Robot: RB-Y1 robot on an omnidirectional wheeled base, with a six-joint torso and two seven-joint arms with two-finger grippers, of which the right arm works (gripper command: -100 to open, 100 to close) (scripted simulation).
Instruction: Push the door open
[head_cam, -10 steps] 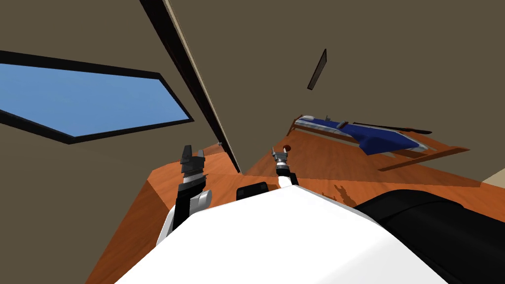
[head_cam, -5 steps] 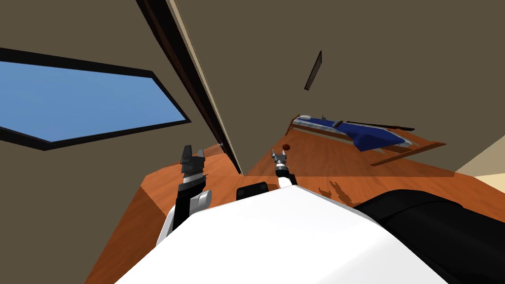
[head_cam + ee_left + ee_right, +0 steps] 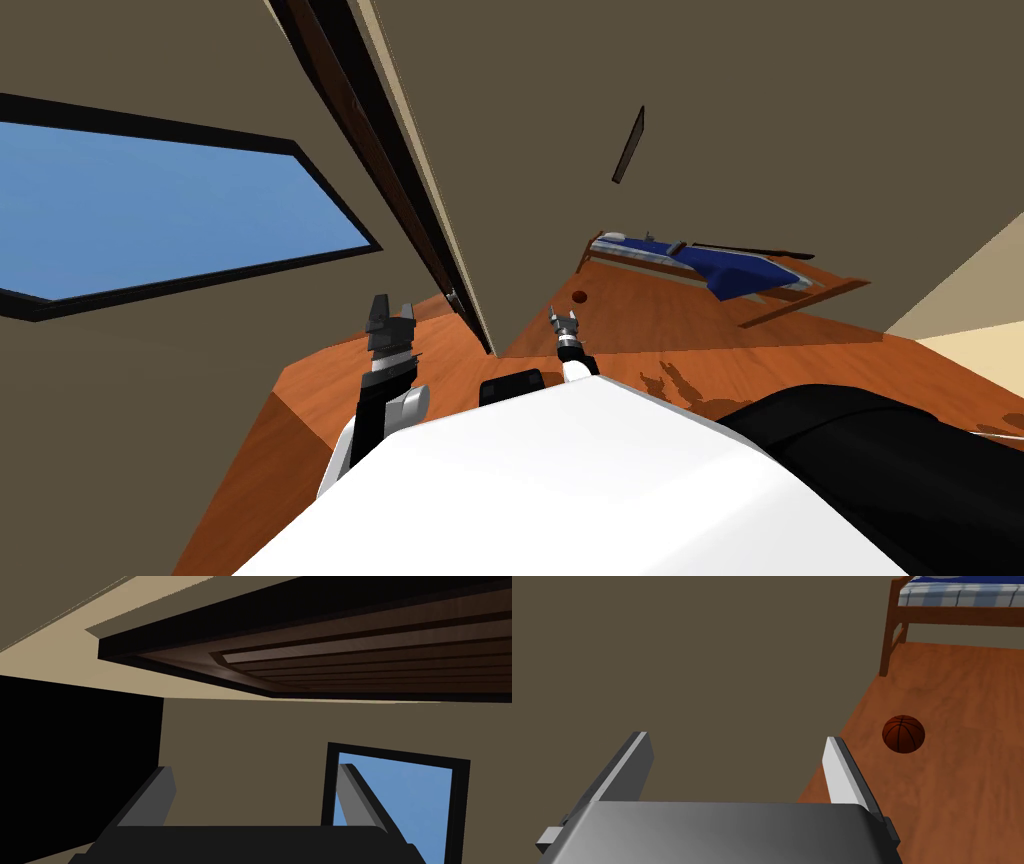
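Between left tool (image 3: 393, 310) and right tool (image 3: 566, 318) stands the door (image 3: 400, 190).

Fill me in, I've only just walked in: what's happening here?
A two-armed robot stands at a dark brown door, seen edge-on just ahead. Its left tool is open beside the panelled face, not gripping anything; the right tool, also open, points towards a basketball on the floor near a bed.
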